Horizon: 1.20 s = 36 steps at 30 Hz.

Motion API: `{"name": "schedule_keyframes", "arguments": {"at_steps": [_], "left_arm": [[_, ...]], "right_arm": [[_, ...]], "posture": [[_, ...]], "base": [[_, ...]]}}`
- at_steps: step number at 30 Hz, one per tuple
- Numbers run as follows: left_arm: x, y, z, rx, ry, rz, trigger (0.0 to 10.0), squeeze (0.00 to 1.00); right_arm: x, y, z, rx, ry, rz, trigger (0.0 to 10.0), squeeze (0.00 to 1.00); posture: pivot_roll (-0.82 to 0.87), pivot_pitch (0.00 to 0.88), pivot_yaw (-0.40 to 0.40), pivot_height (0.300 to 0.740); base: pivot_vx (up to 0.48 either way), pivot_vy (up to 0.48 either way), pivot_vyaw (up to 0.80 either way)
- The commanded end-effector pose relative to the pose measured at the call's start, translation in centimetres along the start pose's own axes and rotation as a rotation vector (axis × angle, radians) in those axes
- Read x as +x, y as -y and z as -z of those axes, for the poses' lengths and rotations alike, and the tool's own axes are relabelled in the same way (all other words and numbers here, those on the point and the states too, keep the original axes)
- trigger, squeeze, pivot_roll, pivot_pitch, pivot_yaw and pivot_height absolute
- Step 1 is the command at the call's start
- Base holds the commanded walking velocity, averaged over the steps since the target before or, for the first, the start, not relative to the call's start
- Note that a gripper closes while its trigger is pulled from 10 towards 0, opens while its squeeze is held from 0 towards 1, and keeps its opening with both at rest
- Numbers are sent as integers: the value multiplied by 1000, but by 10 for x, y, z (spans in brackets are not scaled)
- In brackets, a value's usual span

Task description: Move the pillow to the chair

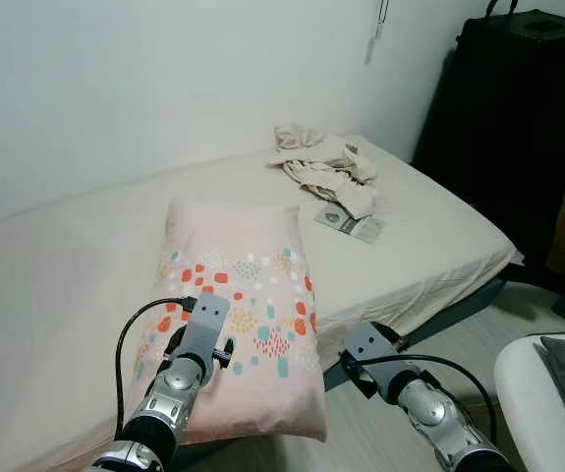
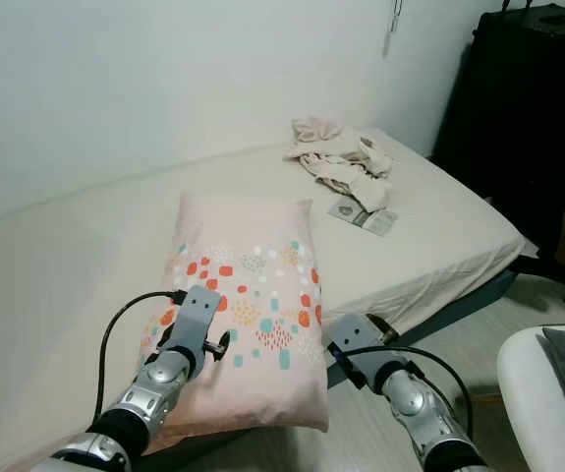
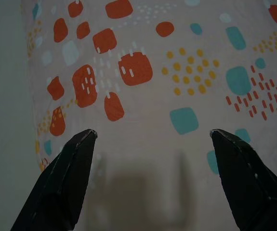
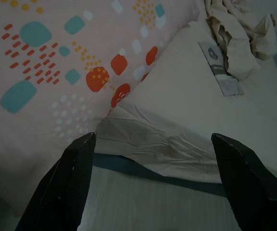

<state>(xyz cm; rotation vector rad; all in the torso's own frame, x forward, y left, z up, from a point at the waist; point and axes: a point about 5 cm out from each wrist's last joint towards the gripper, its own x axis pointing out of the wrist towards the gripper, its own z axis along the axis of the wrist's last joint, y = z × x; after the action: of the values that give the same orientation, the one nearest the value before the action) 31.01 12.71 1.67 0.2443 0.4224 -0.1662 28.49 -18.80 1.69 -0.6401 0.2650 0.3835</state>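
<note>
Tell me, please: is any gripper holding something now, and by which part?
Nothing is held. Both the left gripper and right gripper have open jaws near the pillow.

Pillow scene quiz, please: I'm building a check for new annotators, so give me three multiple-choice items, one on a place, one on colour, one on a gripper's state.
1. Where does the pillow lie?
A. On the bed, at its near edge
B. On the floor
C. On the black cabinet

2. What colours are the pillow's printed patches?
A. Black and purple
B. Orange-red, teal and yellow
C. Plain green only

3. How is the left gripper?
A. Shut on the pillow
B. Shut on the clothes
C. Open, over the pillow

Answers:
1. A: both eye views show it resting on the bed, its near corner overhanging the edge.
2. B: the left wrist view shows orange-red blobs, teal squares and yellow dots on pale pink fabric.
3. C: the left wrist view shows its two black fingers spread wide, with pillow fabric between them and nothing gripped.
</note>
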Motion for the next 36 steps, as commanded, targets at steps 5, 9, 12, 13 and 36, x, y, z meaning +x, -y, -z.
{"name": "schedule_keyframes", "arguments": {"at_steps": [5, 9, 12, 13, 36], "left_arm": [[0, 1, 5, 6, -29, 7, 10000, 0], [0, 1, 4, 9, -30, 9, 10000, 0], [0, 1, 4, 9, -30, 9, 10000, 0], [0, 1, 4, 10, -30, 10, 10000, 0], [1, 1, 3, 12, -28, 11, 10000, 0]], "right_arm": [[1, 0, -1, 7, -2, 3, 10000, 0], [1, 1, -1, 9, -2, 5, 10000, 0], [1, 1, -1, 10, -1, 6, 10000, 0], [1, 1, -1, 11, -1, 6, 10000, 0], [2, 2, -3, 17, 3, 11, 10000, 0]], "posture": [[-135, 61, 19, 740], [-134, 63, 21, 740], [-134, 64, 22, 740], [-134, 64, 22, 740], [-129, 69, 27, 740]], "base": [[0, 0, 0], [0, 0, 0], [0, 0, 0], [0, 0, 0], [0, 0, 0]]}}
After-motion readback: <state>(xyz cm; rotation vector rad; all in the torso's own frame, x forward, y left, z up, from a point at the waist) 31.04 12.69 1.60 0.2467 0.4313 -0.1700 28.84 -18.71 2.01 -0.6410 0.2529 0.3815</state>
